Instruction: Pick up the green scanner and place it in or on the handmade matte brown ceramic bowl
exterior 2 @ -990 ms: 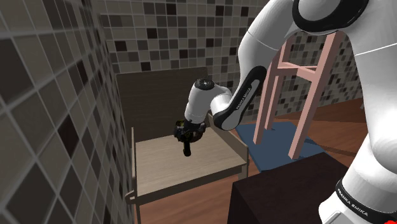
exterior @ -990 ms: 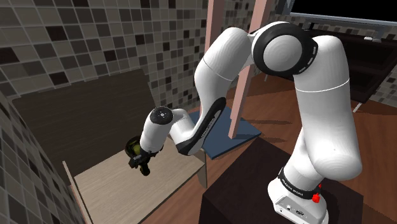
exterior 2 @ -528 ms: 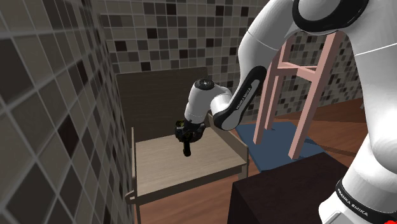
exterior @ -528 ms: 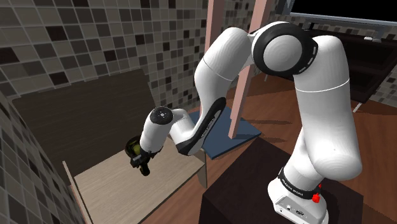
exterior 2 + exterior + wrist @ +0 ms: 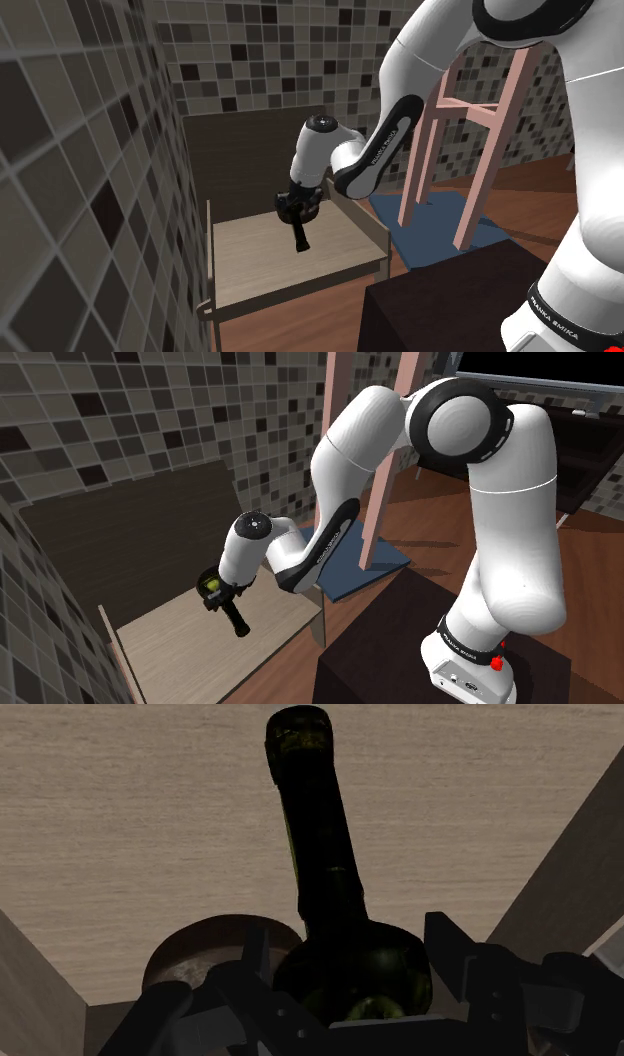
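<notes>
Fingers (image 5: 455, 969) of mine are clasping the scanner (image 5: 322, 874) by its rounded head, one black finger pressing in on each side. Its long handle is pointing away from my palm, down toward the pale wooden tabletop (image 5: 120, 824). Seen from the wrist, the scanner is looking nearly black with a dull green sheen; in the shoulder view a small brighter green patch is showing on its head.

The round brown bowl (image 5: 195, 954) is lying on the tabletop just beside the scanner's head, partly hidden behind one finger. I cannot tell whether the two are touching.

My white arm (image 5: 350, 462) is bending down from the dark stand (image 5: 380, 652) toward the shoulder view's left. The scanner is hanging over the tabletop near its raised side board (image 5: 372, 232), and the handle's tip seems to be clear of the wood. A tiled wall (image 5: 120, 422) is rising behind, and pink wooden legs (image 5: 480, 170) are standing on a blue mat (image 5: 430, 232) beside the tabletop.
</notes>
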Available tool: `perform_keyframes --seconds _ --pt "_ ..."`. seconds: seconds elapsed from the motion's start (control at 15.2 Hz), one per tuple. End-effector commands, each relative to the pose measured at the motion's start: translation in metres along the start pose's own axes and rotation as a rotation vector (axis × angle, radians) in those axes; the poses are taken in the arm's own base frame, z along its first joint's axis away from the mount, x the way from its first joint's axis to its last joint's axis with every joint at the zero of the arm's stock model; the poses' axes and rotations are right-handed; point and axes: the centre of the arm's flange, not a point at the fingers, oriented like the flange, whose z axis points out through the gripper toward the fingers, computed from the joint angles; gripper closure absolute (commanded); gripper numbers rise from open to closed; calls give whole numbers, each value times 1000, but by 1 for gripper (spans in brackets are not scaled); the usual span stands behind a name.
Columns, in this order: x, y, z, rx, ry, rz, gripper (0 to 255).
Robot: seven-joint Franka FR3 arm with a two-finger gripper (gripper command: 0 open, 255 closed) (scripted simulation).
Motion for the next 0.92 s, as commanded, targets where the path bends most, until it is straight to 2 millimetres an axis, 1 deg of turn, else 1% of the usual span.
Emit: perform_keyframes --seconds 0.0,0.86 --pt "4 -2 -10 0 0 0 255" --pt "30 -8 -74 0 0 0 255"
